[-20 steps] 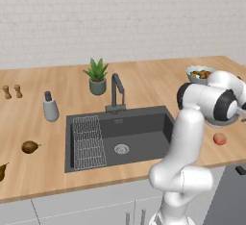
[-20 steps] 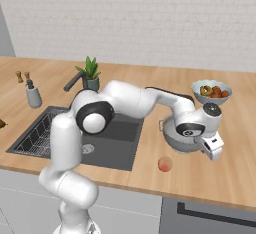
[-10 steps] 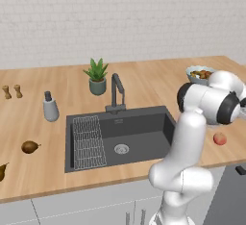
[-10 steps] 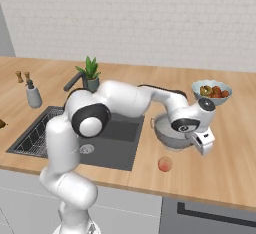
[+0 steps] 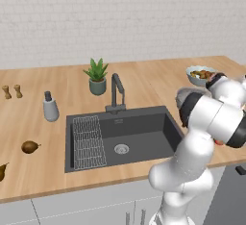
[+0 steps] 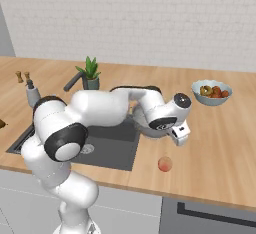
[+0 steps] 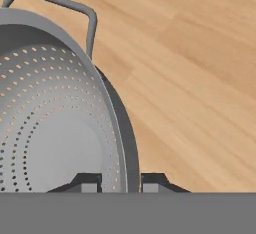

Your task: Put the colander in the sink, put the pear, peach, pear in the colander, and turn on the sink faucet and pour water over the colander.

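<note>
Perforated metal identifies the colander [image 7: 55, 123], which the hand view shows close up with its rim passing between the two finger tips of the gripper [image 7: 120, 184]. One tip sits inside the bowl wall and the other outside it, so the pincer is clamped on the colander rim. This edge grip suits a wide shallow bowl that cannot be spanned across its full width. The looped wire handle [image 7: 60, 8] lies away from the tips and is not used for the hold.

In the right base view the colander [image 6: 150, 126] hangs at the gripper [image 6: 176, 134] just beside the right edge of the sink [image 6: 107, 148], above the wooden counter [image 6: 220, 138]. It is lifted clear of the counter. The judged step is the transfer of the colander into the sink; that step is not yet done.

The peach [image 6: 164, 164] lies on the counter near the front edge, close below the gripper. Two pears lie on the counter left of the sink. The faucet [image 5: 116, 90] stands behind the sink with no water running. A wire rack [image 5: 88, 141] occupies the left part of the sink, so the right part is the likely place for the colander.
</note>
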